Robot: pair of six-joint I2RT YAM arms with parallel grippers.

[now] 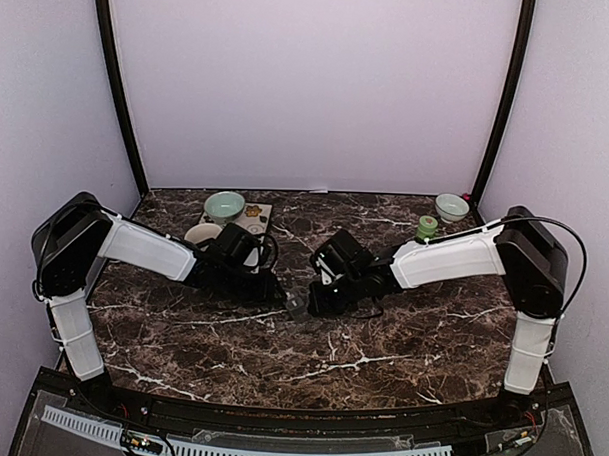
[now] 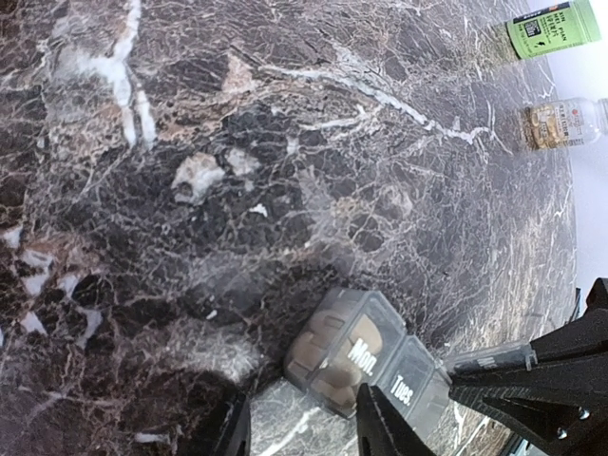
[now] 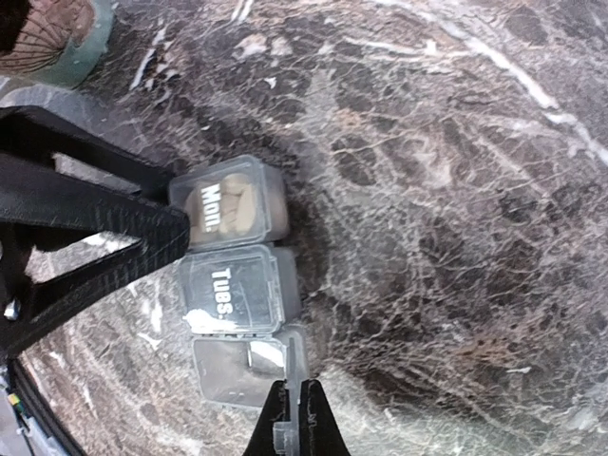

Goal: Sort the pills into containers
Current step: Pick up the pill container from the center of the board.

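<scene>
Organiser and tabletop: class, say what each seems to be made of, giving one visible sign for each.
The organiser looks like translucent smoky-grey plastic with a glossy finish: the tan pills show through a lid. The tabletop looks like polished dark brown marble or a marble-print laminate: it has irregular white veins and a soft sheen. The pictures do not settle which.

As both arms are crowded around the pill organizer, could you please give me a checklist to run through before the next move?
1. Pill organizer lying flat on the table: ok.
2. Pills inside the Mon compartment, lid down: ok.
3. Tues compartment lid down: ok; contents: cannot tell.
4. Third compartment lid open or closed: cannot tell.
5. Right gripper shut at the third compartment's edge: ok; whether it pinches the lid: cannot tell.
6. Left gripper open, fingers apart at the Mon end: ok.
</scene>
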